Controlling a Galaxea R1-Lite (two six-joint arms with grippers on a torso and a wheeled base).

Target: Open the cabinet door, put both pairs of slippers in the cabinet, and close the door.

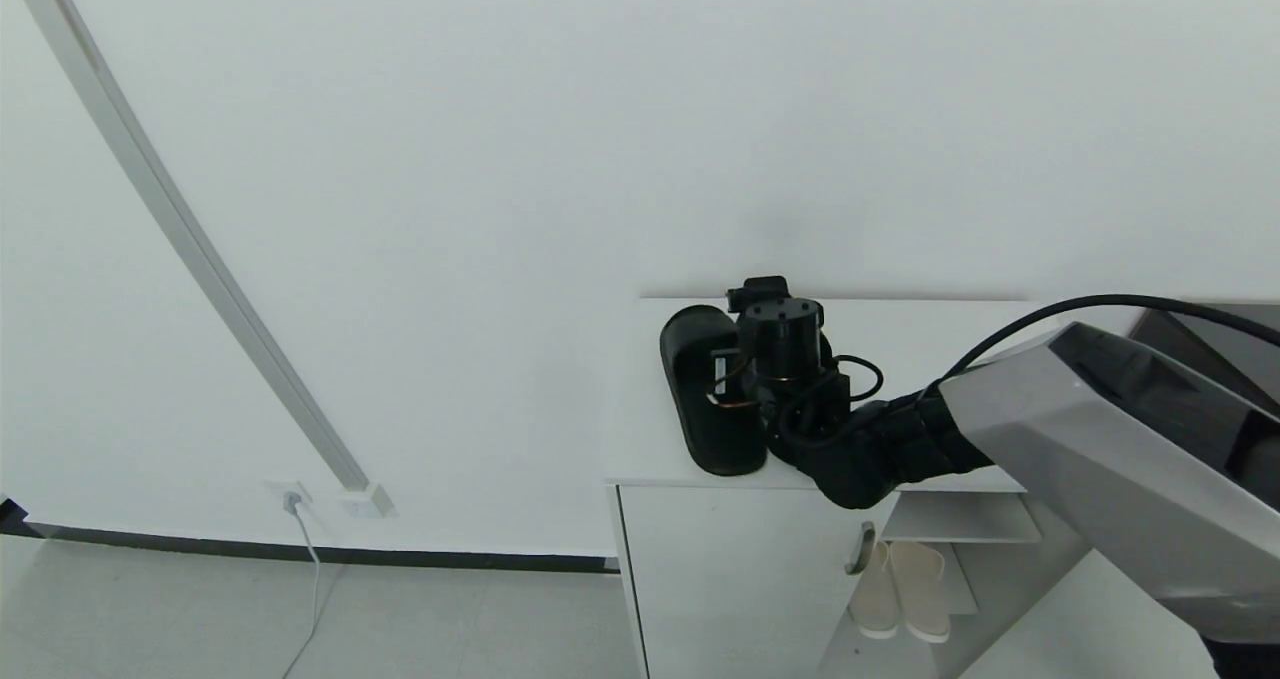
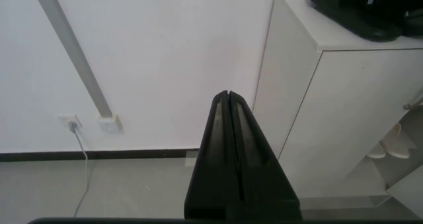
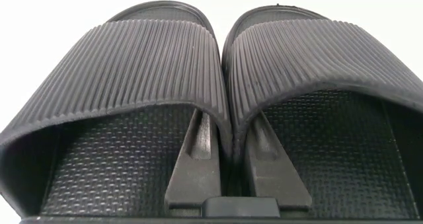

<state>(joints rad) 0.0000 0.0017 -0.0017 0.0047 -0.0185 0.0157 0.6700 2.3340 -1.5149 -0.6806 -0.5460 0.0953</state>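
Black slippers (image 1: 705,389), one pair: matte moulded slides with broad ribbed straps and pebbled footbeds. They lie flat, side by side and touching, on top of the white cabinet (image 1: 930,329) near its left edge. Right claw (image 3: 229,121): two tapered black fingers (image 3: 198,158), one slid under each strap, closed on the pair's two adjoining inner strap walls. Cream slippers (image 1: 900,589), one pair: smooth and rounded, set together on a lower shelf inside the cabinet's open right half. Left door (image 1: 730,579): flat white panel with a curved metal handle (image 1: 862,549), shut. Left claw (image 2: 228,102): long flat black fingers pressed together on nothing, apart from the cabinet, facing its side panel and the white wall.
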